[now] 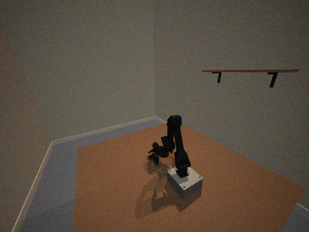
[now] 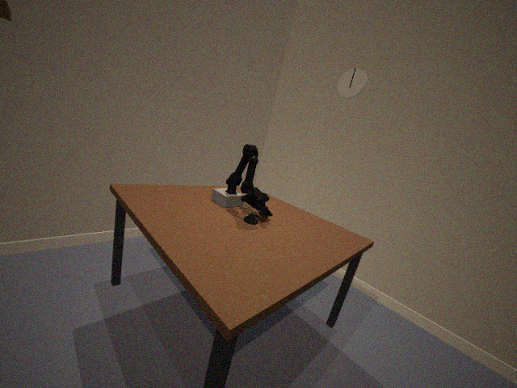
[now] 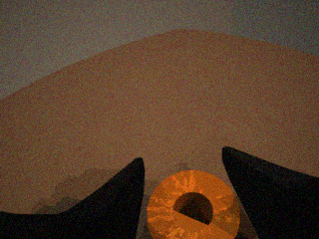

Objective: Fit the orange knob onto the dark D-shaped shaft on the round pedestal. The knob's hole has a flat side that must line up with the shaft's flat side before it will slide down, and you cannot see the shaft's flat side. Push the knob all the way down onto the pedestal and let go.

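In the exterior view, left to right: dark round pedestal (image 2: 250,219) on brown worktop (image 1: 224,174) (image 2: 250,267) (image 3: 174,100); orange ring-shaped knob (image 1: 151,153) (image 2: 263,218) (image 3: 161,209) just right of it, off the pedestal. D-shaped hole seen in wrist view. Fingers (image 1: 149,154) (image 2: 264,216) partly open around knob, thin gaps each side, no firm grip; light contact can't be ruled out. Likely step: release and regrasp. Next: re-centre, close, then lift and align flats.
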`<state>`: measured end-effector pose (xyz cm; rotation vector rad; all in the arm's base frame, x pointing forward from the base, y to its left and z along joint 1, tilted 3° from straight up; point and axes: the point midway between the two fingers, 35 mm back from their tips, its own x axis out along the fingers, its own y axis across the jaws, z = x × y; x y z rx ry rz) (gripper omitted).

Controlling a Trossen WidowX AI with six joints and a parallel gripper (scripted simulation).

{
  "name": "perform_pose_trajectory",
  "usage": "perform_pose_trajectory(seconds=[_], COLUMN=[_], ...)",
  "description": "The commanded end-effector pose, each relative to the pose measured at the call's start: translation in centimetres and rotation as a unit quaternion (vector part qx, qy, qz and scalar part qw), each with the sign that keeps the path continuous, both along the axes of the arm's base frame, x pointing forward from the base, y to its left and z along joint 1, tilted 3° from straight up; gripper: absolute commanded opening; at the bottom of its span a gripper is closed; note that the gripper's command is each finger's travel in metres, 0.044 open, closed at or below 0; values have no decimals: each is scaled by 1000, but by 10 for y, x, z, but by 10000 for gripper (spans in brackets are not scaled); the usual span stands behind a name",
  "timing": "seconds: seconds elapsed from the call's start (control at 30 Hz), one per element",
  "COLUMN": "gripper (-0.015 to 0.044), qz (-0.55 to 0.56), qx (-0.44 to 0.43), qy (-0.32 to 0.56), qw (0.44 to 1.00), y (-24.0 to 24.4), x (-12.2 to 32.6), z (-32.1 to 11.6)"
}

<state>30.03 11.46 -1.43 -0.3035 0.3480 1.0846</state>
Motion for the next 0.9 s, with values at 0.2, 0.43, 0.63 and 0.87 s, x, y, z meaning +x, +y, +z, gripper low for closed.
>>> perform_pose_trajectory(seconds=[0.2,0.43,0.63,0.87], gripper=[260,339,440,440], qz=[0,0,0,0], qx=[2,2,2,1], qy=[1,1,1,0], qw=[1000,1000,1000,1000], y=[0,0,0,1], x=[0,0,0,3], z=[0,0,0,22])
